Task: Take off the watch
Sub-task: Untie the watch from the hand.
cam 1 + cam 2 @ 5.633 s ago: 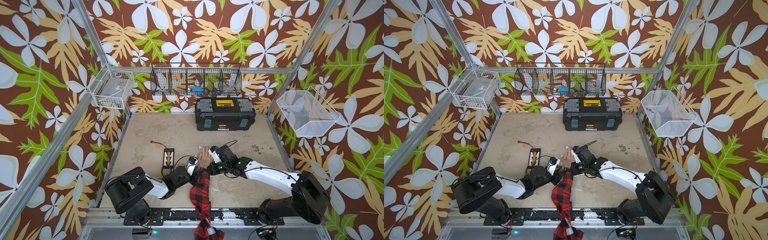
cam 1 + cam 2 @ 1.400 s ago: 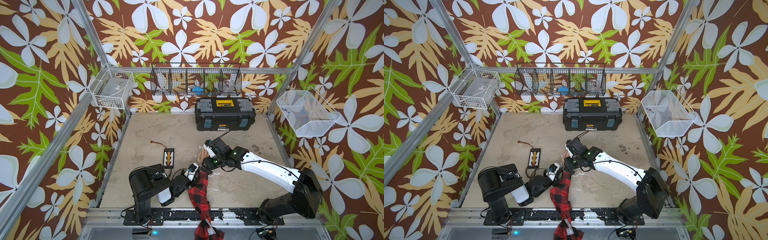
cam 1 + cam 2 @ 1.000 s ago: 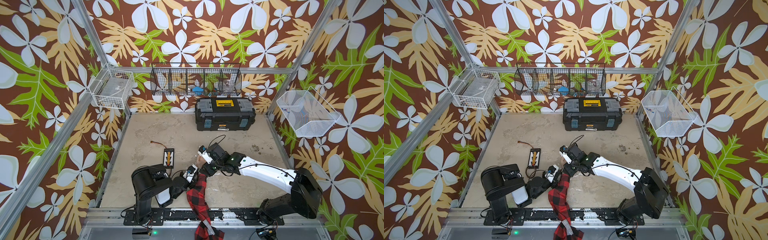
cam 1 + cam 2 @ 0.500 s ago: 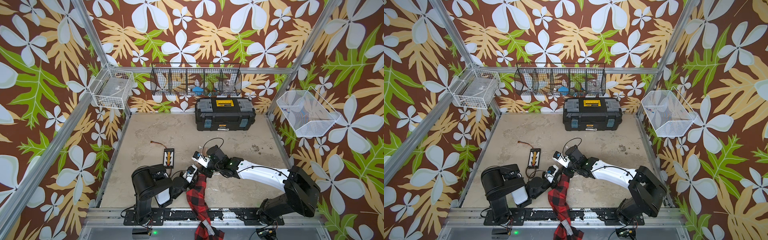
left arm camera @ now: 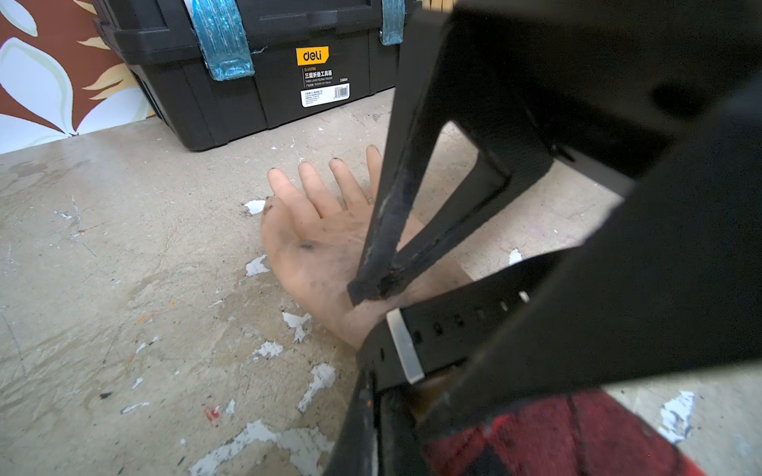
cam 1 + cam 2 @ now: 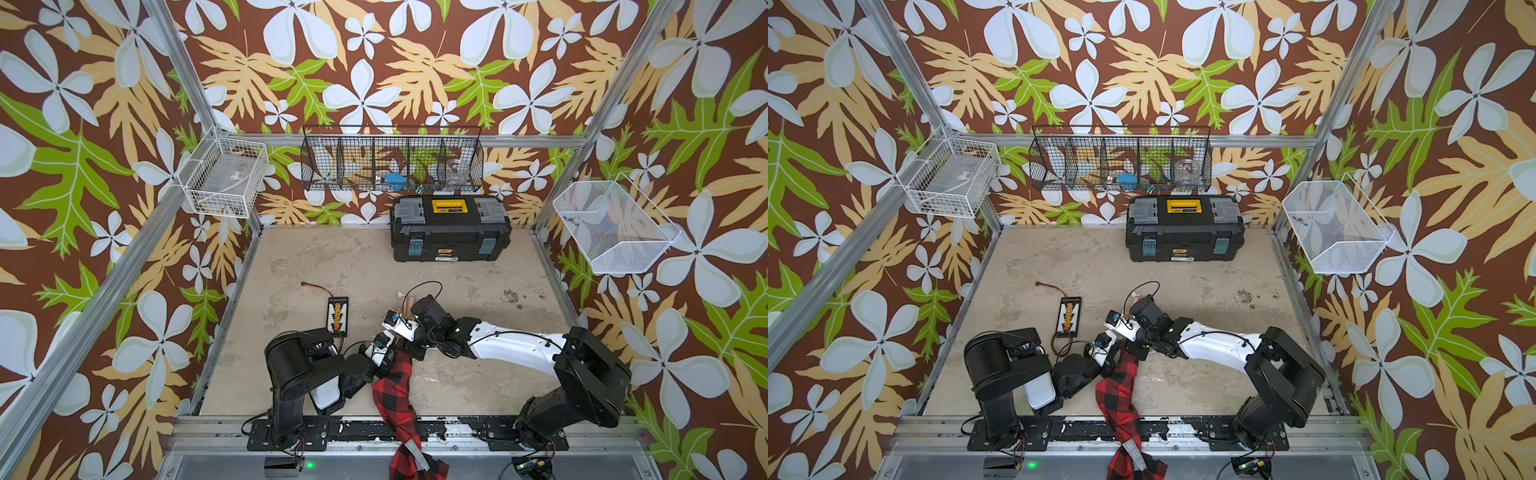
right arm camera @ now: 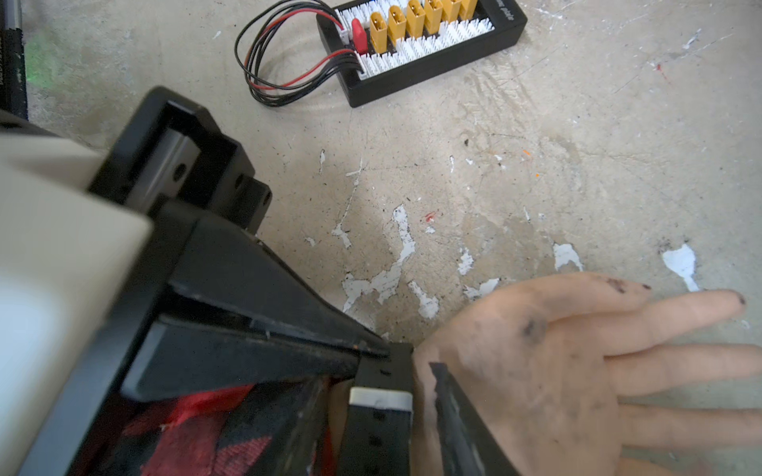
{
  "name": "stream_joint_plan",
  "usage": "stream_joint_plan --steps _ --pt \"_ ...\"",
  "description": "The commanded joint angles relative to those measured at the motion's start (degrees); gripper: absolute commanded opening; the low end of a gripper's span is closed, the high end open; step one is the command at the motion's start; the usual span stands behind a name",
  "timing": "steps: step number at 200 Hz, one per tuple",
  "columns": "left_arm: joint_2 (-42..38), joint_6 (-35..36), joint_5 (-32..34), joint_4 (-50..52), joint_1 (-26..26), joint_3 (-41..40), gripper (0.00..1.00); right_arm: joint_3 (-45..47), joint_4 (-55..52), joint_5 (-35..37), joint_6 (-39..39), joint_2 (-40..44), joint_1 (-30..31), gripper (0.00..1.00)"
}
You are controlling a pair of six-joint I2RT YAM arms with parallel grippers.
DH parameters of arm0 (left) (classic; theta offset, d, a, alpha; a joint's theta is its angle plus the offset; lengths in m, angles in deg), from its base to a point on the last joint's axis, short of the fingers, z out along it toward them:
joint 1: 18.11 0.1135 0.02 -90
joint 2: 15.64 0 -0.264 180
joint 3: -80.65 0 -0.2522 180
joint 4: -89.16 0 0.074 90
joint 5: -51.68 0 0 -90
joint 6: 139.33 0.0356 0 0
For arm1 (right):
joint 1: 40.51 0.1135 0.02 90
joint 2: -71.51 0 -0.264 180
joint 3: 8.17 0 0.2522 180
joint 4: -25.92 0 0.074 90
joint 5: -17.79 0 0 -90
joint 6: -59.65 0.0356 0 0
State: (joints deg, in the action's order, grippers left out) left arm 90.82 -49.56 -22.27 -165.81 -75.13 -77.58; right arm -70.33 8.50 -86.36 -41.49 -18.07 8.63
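A dummy hand (image 5: pixel 313 247) lies palm up on the table, its arm in a red plaid sleeve (image 6: pixel 392 386). The watch's black strap (image 5: pixel 453 325) with a pale keeper circles the wrist; its case is hidden. My left gripper (image 5: pixel 373 383) is shut on the strap end at the side of the wrist, also seen in the right wrist view (image 7: pixel 383 350). My right gripper (image 7: pixel 379 379) stands over the wrist with one finger (image 7: pixel 453 408) on the palm and the other toward the sleeve, skin showing beside the strap (image 7: pixel 381 424). In both top views the grippers (image 6: pixel 399 353) (image 6: pixel 1125 353) hide the watch.
A black board with yellow connectors and wires (image 6: pixel 337 316) (image 7: pixel 420 45) lies left of the hand. A black toolbox (image 6: pixel 451 235) (image 5: pixel 255 74) stands at the back. Wire baskets (image 6: pixel 224 176) (image 6: pixel 611 226) hang on the walls. The left arm's base (image 6: pixel 299 365) is folded close to the sleeve.
My right gripper has slid left along the hand to the wrist and now straddles the strap. The left gripper has closed at the wrist.
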Motion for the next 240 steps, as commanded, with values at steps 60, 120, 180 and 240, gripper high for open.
stream_joint_plan --steps 60,120,180,240 --pt "0.69 0.32 -1.21 -10.73 0.02 -0.14 0.0 0.07 1.02 1.76 -1.44 -0.34 -0.01 0.4" --pt "0.95 0.58 -1.61 -12.12 0.02 -0.45 0.0 -1.03 0.03 0.31 -4.55 -1.22 0.16 0.41" --pt "0.95 0.84 -1.41 -12.7 0.03 -0.54 0.0 -2.74 -2.67 1.08 -4.7 -4.01 0.24 0.35" --pt "1.56 -0.47 2.45 -12.48 0.05 -1.06 0.0 -1.37 -0.42 4.57 -3.04 -1.69 0.13 0.23"
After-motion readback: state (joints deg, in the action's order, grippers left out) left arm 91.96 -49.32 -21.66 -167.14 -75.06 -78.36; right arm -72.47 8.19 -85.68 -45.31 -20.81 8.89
